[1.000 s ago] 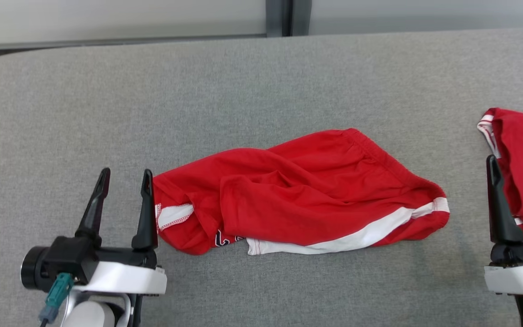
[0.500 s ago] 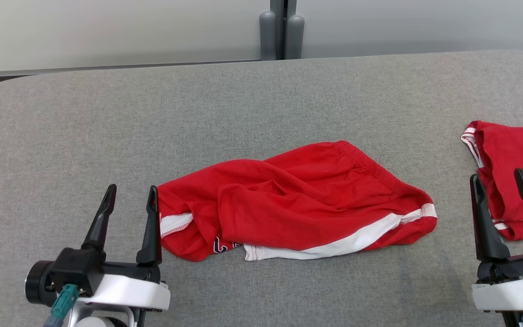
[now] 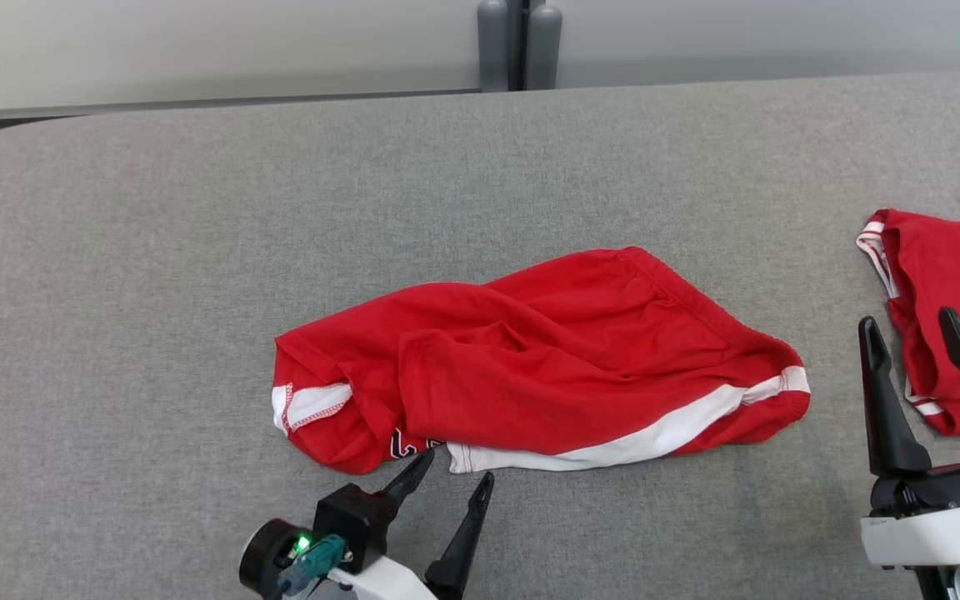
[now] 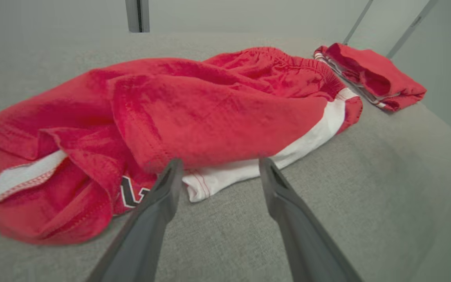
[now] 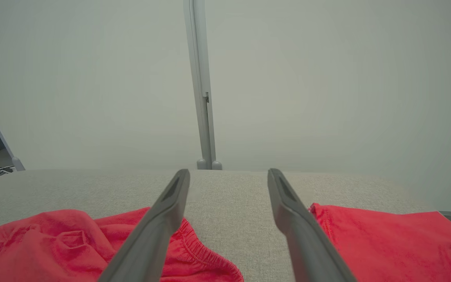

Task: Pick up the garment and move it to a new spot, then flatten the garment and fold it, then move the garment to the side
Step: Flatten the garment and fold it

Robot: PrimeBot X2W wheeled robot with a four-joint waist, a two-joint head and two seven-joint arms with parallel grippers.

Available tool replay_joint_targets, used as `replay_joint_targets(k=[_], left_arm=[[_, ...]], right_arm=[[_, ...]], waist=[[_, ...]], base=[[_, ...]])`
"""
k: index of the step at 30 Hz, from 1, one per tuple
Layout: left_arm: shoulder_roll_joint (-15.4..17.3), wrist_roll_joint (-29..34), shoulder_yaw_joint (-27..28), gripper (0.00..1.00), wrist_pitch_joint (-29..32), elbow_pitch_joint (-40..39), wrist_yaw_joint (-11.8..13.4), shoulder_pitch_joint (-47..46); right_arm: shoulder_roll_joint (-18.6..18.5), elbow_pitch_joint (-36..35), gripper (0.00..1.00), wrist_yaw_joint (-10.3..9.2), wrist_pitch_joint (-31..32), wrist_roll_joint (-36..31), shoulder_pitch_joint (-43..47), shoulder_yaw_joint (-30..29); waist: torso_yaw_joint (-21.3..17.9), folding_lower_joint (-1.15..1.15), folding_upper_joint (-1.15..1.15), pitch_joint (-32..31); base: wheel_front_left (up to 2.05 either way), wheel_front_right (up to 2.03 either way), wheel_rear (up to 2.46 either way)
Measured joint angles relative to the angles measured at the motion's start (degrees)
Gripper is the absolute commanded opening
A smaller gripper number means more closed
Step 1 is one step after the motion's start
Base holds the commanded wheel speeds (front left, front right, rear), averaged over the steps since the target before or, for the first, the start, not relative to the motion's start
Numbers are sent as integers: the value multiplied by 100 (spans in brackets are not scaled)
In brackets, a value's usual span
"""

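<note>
since a second ago the left gripper (image 3: pixel 453 473) has swung from the left end of the red shorts (image 3: pixel 563 367) to their near edge, fingers apart, tips at the white hem. right gripper (image 3: pixel 907 321), fingers spread, stands near the bench's (image 3: pixel 155 250) right end, just before a second red garment (image 3: pixel 955 283). left wrist view shows that garment folded in layers. shorts lie crumpled mid-bench, long axis along its length, waistband rightward.
</note>
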Motion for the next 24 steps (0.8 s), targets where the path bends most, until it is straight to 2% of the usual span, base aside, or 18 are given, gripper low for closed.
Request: replay_joint_targets(k=[4,13,14,15,16,20,24], left_arm=[[-107,-102,-116,100,165,509,-53,-60],[-281,-235,-92,100,-232,1573,-158,-634],[-293,-235,-93,92,-289,1619,-159,-675],[-305,-250,-103,9,-302,1684,-191,-723],[-314,-278,-115,0,-322,1738,-208,-754],[-337,-286,-168,0,-399,1913,-209,-845],[-354,-289,-222,0,-476,1968,-207,-888]], right_arm=[[13,1,100,0,-1,8,-63,23],[34,74,100,-1,-9,53,-138,-44],[36,92,100,0,-12,62,-141,-54],[36,120,100,0,-14,62,-152,-76],[35,145,100,-1,-15,62,-157,-94],[20,379,100,0,21,121,-165,-302],[-167,809,100,-1,193,269,-226,-361]], waist=[[-28,0,0,134],[-156,0,0,374],[-166,0,0,395],[-176,0,0,414],[-183,0,0,429],[-194,0,0,489],[-145,0,0,538]], base=[[0,0,0],[0,0,0],[0,0,0],[0,0,0],[0,0,0],[0,0,0],[0,0,0]])
